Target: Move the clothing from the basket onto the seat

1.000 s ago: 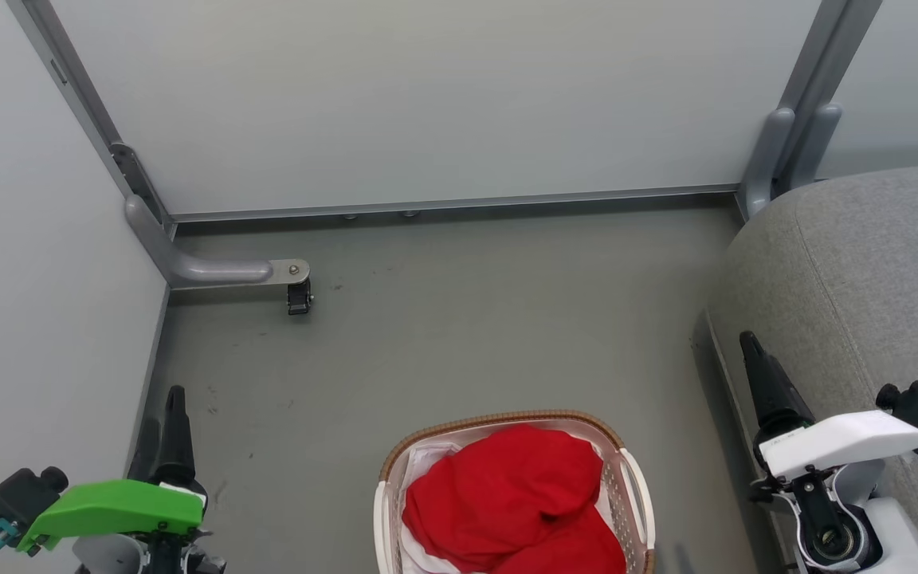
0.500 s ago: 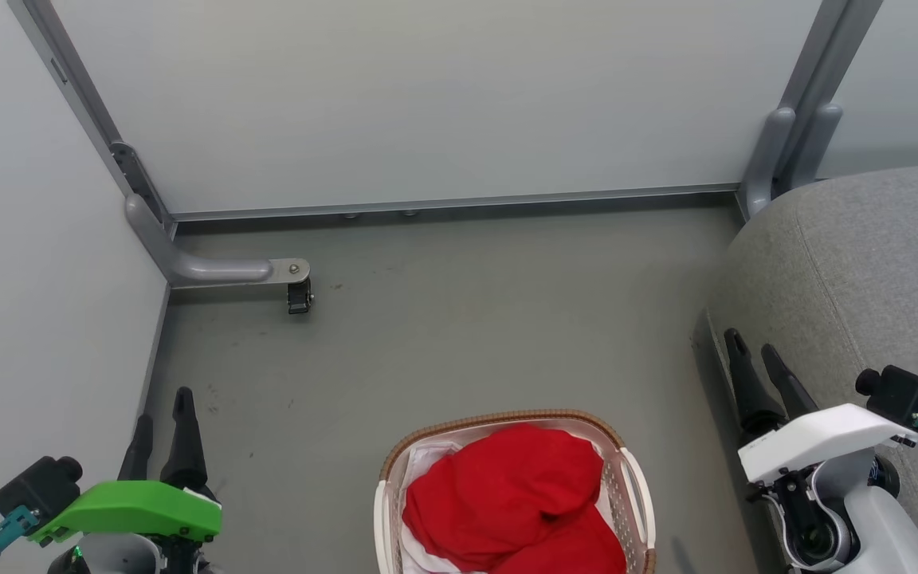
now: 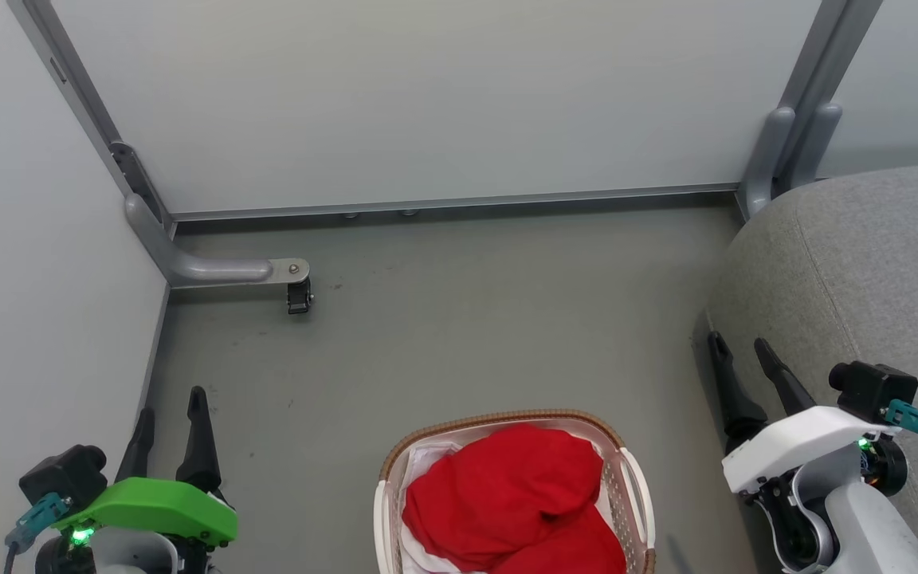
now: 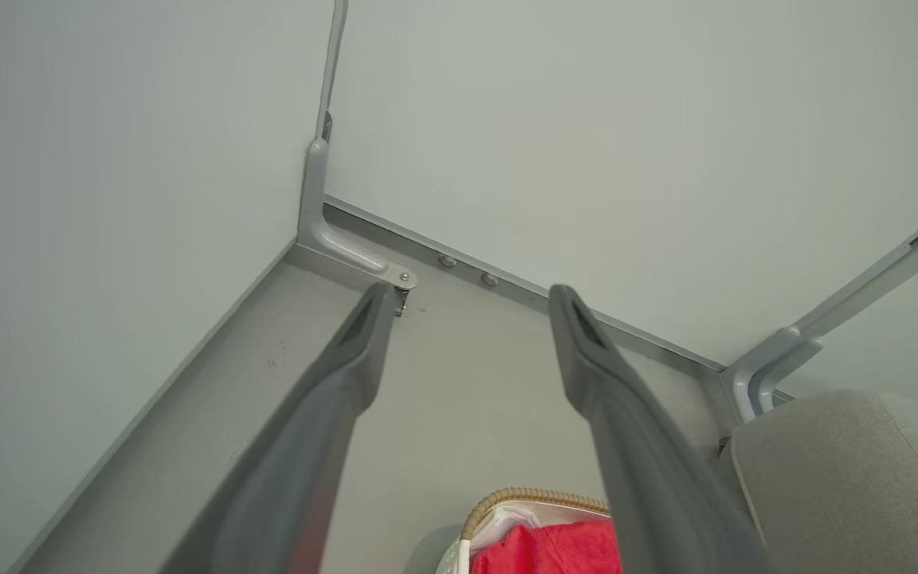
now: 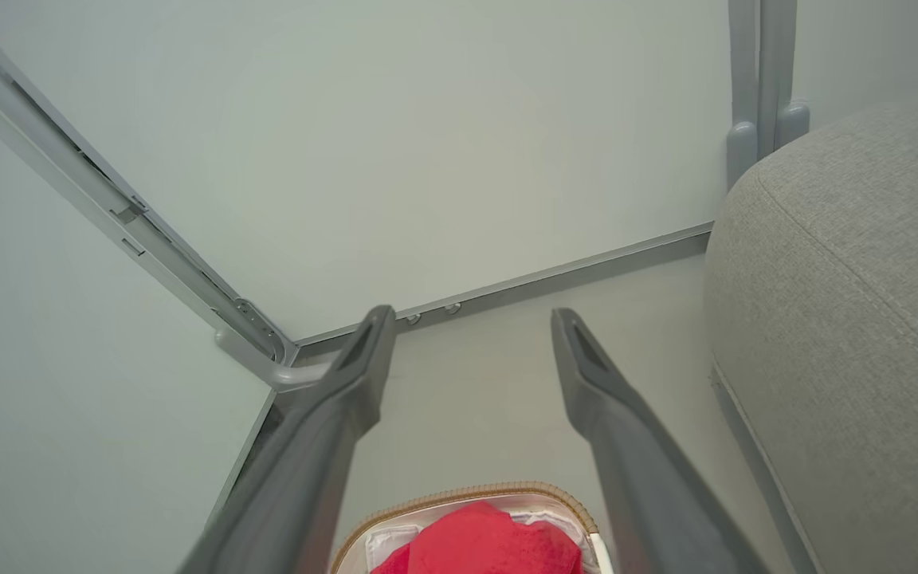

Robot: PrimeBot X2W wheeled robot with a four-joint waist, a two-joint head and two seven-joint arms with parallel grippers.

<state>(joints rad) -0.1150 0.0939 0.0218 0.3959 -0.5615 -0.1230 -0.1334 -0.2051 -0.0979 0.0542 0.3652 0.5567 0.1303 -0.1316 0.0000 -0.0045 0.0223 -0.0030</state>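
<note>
One laundry basket [image 3: 499,417] sits at bottom centre of the head view, holding heaped red clothing [image 3: 507,494] over white fabric [image 3: 427,460] (garment count unclear). One grey seat [image 3: 865,263] occupies the right side. There are two grippers: the left gripper [image 3: 170,403] at lower left and the right gripper [image 3: 738,341] at lower right. Both have their fingers spread wide and hold nothing.

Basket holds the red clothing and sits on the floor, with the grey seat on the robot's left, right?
No. The seat is on the robot's right, as the head view shows. The basket does hold the red clothing and sit on the floor.
</note>
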